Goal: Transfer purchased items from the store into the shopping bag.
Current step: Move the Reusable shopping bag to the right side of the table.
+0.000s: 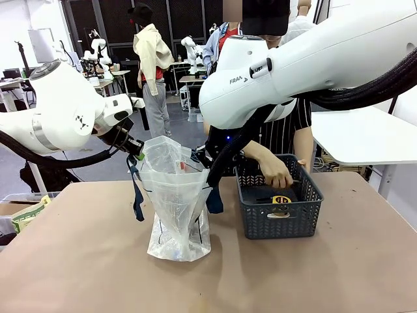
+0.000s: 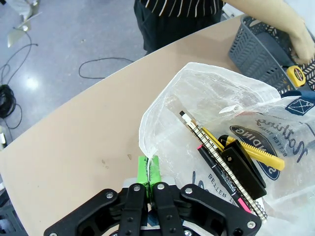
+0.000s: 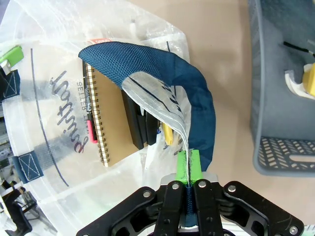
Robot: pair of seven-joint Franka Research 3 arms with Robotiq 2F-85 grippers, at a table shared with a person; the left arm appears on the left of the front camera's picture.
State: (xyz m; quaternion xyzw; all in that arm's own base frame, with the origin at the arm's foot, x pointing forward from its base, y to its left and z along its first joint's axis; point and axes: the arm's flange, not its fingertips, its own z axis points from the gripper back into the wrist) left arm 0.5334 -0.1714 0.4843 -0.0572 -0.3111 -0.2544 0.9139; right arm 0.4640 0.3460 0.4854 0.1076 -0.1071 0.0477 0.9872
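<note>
Left gripper (image 2: 148,164) clenched on the rim of the clear crinkly plastic shopping bag (image 2: 197,93). Right gripper (image 3: 188,161) clenched on its navy strap handle (image 3: 147,59).

Wrist views: tan spiral notebook (image 3: 110,115) inside the bag, just beyond the pads.

Front view: person's hand (image 1: 277,175) in the dark grey slotted basket (image 1: 280,225) beside the right gripper, over the round yellow-and-black tape measure (image 1: 281,200).

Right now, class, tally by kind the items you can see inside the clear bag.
spiral notebook: 1
pink-tipped marker: 1
black case: 1
yellow cutter: 1
Total in the shopping bag: 4
</note>
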